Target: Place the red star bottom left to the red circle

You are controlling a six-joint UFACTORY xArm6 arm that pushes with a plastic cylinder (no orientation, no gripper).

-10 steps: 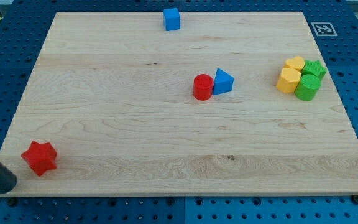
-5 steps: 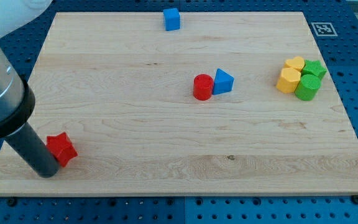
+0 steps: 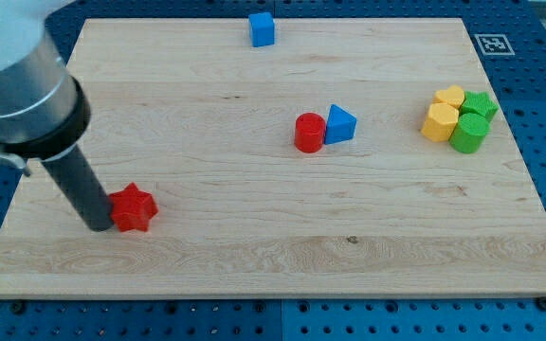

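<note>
The red star [image 3: 133,207] sits on the wooden board [image 3: 254,256] in its lower left part, lying flat on the wood. My tip [image 3: 99,227] is pressed against the star's left side, touching it, with the dark rod rising from there up and to the view's left into the grey cuff of the arm. There is no claw on this rig, so nothing is open or closed around the star; the rod only leans on it from the view's left.

The red circle [image 3: 309,132], a short red cylinder, stands near the middle of the board, well apart from the star, up and to the view's right of it. A blue triangle [image 3: 340,124] is just beside the circle on its right, and the two look to be touching.

Further out, a blue cube [image 3: 263,29] rests alone near the board's top edge, a little left of the circle's column. At the view's right a tight cluster of four blocks huddles together: a yellow heart [image 3: 450,97] at the top left, a yellow hexagon [image 3: 439,122] below it, a green star [image 3: 481,104] at the top right, and a green cylinder [image 3: 467,134] at the bottom right, each touching its neighbours.

A small black-and-white marker [image 3: 491,44] is fixed at the board's top right corner.
</note>
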